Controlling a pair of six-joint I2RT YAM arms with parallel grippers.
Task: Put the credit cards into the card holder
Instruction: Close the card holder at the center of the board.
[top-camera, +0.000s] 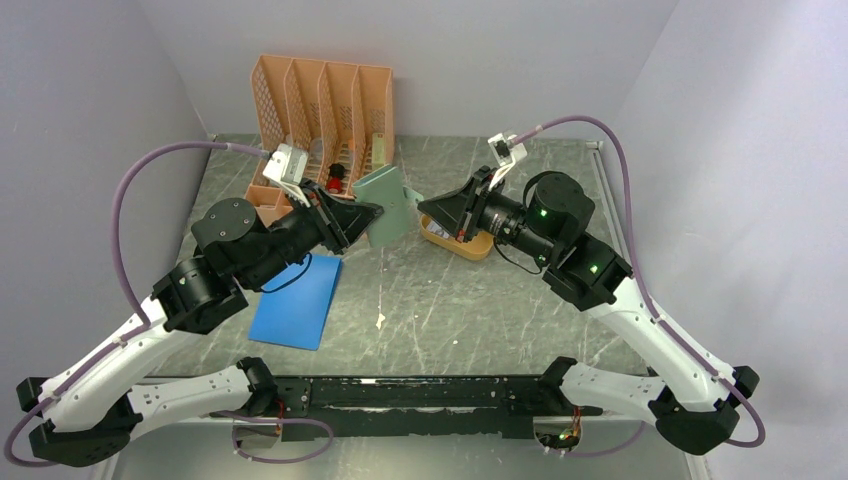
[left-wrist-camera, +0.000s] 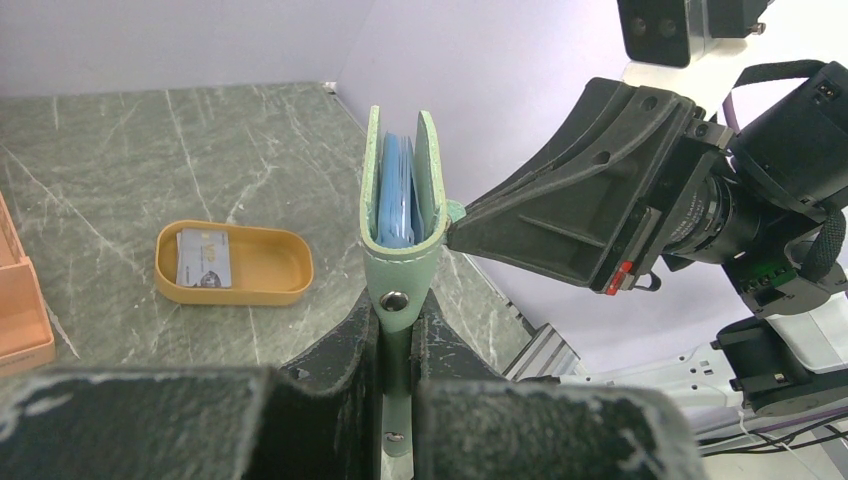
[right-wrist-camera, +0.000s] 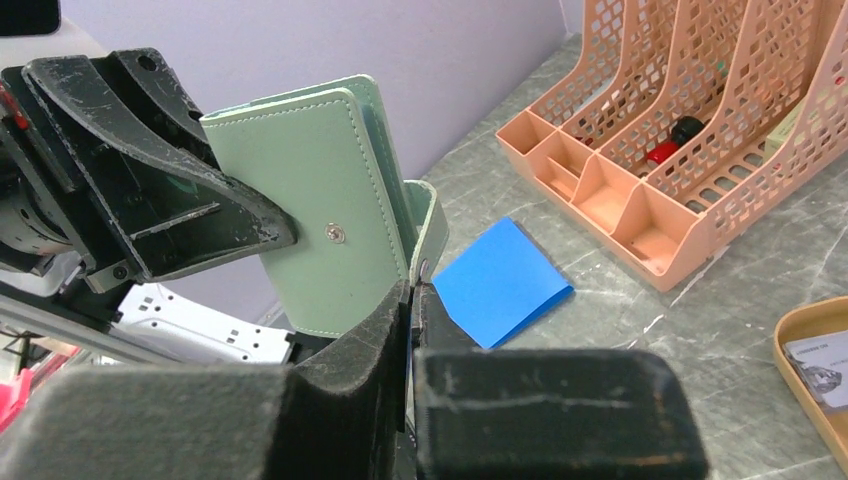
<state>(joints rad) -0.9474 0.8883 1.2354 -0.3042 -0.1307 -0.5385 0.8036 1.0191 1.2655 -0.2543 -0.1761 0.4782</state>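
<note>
The sage-green card holder (top-camera: 392, 205) is held in the air between both arms, partly open, with pale blue pockets showing in the left wrist view (left-wrist-camera: 400, 195). My left gripper (top-camera: 362, 215) is shut on its spine and snap strap (left-wrist-camera: 408, 325). My right gripper (top-camera: 430, 208) is shut on the holder's snap tab at its far edge (right-wrist-camera: 412, 292); the holder's outer cover (right-wrist-camera: 320, 200) shows at the upper left of the right wrist view. One pale credit card (left-wrist-camera: 203, 258) lies in the mustard-yellow tray (left-wrist-camera: 285, 285); a corner of it shows in the right wrist view (right-wrist-camera: 822, 365).
An orange mesh file rack (top-camera: 320, 105) stands at the back left. A flat blue pad (top-camera: 298, 300) lies on the table under my left arm. The yellow tray (top-camera: 472, 247) sits partly under my right gripper.
</note>
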